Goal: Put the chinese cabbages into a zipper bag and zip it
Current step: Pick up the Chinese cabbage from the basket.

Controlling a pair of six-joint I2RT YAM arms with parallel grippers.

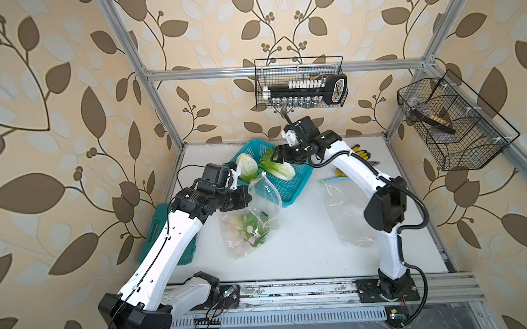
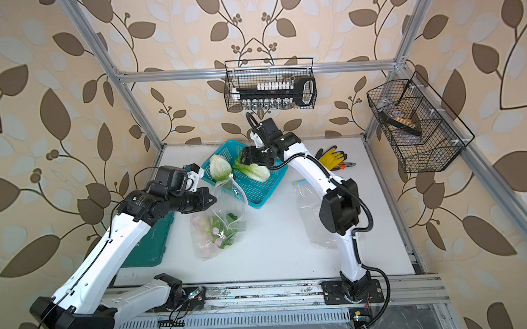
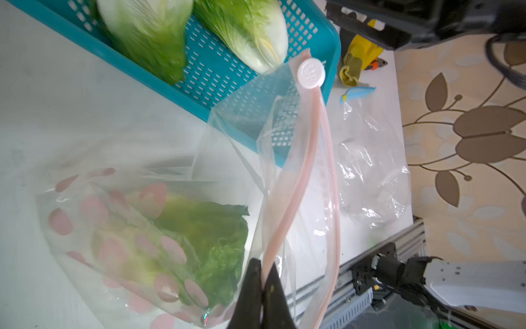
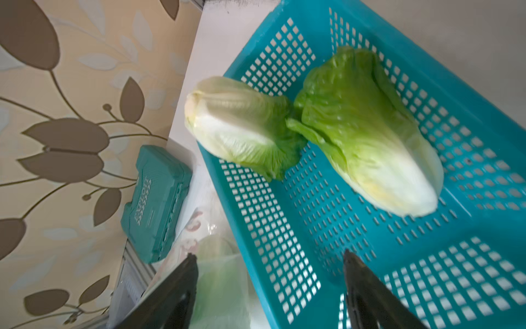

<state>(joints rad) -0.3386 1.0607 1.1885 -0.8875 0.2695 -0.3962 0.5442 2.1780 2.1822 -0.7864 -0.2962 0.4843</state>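
— Left gripper (image 3: 264, 267) up close: black fingers pressed together on one pink zip strip of the bag (image 3: 299, 176), holding that edge up off the table (image 1: 306, 246).
— Zipped yet?
— Not zipped. Mouth gaping, the two pink strips well apart, white slider (image 3: 311, 72) at the far end, just beside the basket (image 3: 216, 71) rim.
— And the cabbages (image 1: 282, 170)?
— Two in the teal basket, side by side, leaf tips touching: one cabbage (image 4: 242, 128) near the rim, white stalk end pointing outward; second cabbage (image 4: 370, 136) toward the middle, stalk end pointing the opposite way. More cabbage (image 3: 185, 242) inside the pink-spotted bag, resting on the table between the arms; hard to count through the plastic.
— And the other arm?
— Right gripper (image 4: 269, 255) over the basket, fingers spread wide, gripping nothing, clear of both heads in the wrist view, above the second one's leaf end in both top views.
— Anything else in shot?
— Another clear bag (image 1: 348, 216) lying flat beside the right arm. Yellow gloves (image 2: 331, 158) at the back of the table, behind that arm. Teal case (image 4: 156, 202) at the left edge, partly under the left arm.
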